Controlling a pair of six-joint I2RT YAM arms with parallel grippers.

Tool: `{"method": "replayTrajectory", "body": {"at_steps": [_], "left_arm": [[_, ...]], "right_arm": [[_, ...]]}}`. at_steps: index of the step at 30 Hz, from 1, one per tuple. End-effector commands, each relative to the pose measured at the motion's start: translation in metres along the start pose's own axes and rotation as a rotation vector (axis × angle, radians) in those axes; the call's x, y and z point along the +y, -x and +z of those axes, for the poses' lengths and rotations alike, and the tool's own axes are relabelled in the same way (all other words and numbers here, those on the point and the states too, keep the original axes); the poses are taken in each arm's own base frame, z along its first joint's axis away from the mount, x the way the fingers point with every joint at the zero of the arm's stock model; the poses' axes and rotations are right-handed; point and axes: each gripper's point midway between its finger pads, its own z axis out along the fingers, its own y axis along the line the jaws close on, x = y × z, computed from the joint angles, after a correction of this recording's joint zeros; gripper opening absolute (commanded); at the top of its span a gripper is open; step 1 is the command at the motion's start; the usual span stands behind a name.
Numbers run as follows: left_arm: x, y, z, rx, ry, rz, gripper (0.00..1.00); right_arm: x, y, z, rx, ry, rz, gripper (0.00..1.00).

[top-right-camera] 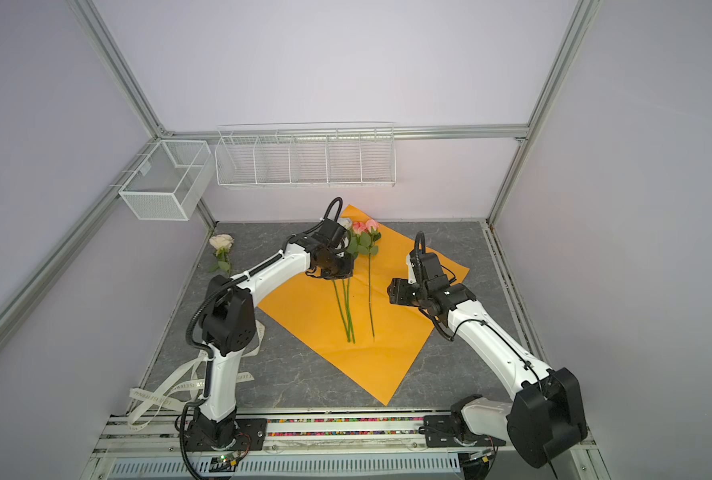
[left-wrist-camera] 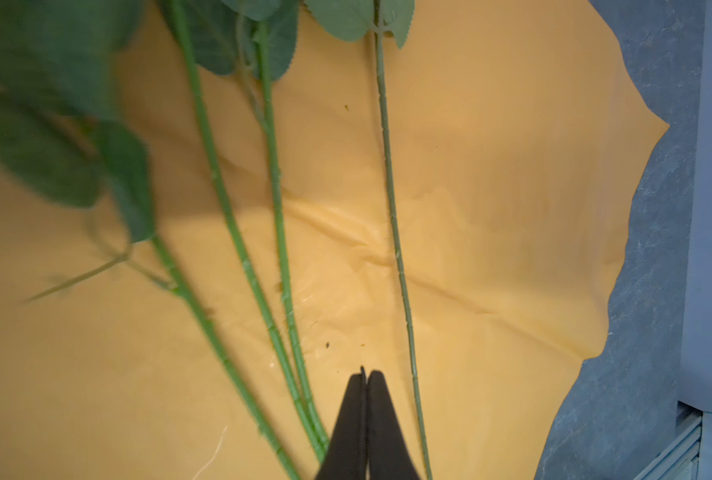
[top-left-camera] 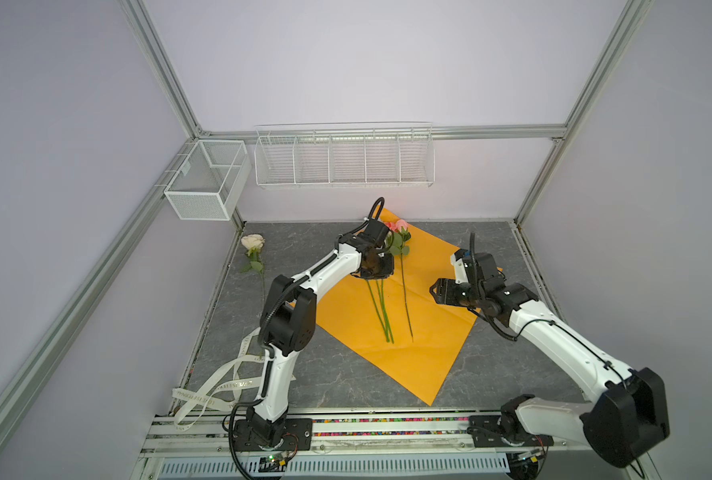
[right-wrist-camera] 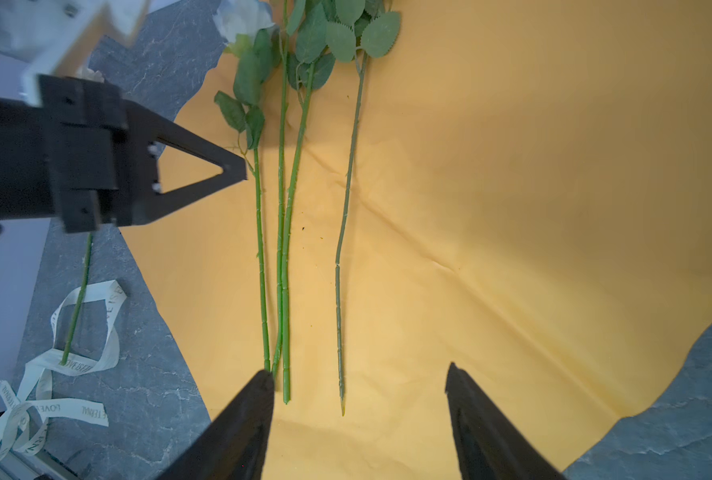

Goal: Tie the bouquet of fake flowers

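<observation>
Several fake roses of the bouquet (top-left-camera: 396,227) (top-right-camera: 362,227) lie on an orange paper sheet (top-left-camera: 429,332) (top-right-camera: 387,353), pink heads toward the back wall, green stems (right-wrist-camera: 281,249) (left-wrist-camera: 277,199) running toward the front. My left gripper (top-left-camera: 377,270) (top-right-camera: 337,270) (left-wrist-camera: 364,372) hovers over the stems just below the leaves, shut with nothing between its fingers; in the right wrist view the left gripper's tip (right-wrist-camera: 238,170) sits beside the outermost stem. My right gripper (top-left-camera: 433,291) (top-right-camera: 391,291) (right-wrist-camera: 362,370) stands open over the paper, right of the stems, holding nothing.
One cream rose (top-left-camera: 253,241) (top-right-camera: 221,241) lies apart on the grey table at the far left. A cream lettered ribbon (top-left-camera: 221,382) (top-right-camera: 159,390) (right-wrist-camera: 76,365) is looped at the front left. Two white wire baskets (top-left-camera: 204,183) (top-left-camera: 344,162) hang on the walls.
</observation>
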Motion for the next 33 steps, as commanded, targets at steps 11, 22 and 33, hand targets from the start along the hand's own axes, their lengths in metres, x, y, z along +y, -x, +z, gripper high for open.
{"method": "replayTrajectory", "body": {"at_steps": [11,22,33], "left_arm": [[0.075,0.005,-0.043,-0.113,0.174,-0.173,0.19],[0.299,-0.045,-0.137,-0.069,0.506,-0.433,0.36],[0.397,-0.064,-0.158,0.116,0.668,-0.410,0.42]], "right_arm": [[0.035,-0.014,0.030,0.121,0.209,-0.045,0.72],[0.086,-0.026,0.043,0.211,0.361,-0.167,0.72],[0.137,-0.038,0.077,0.282,0.422,-0.218,0.72]]}}
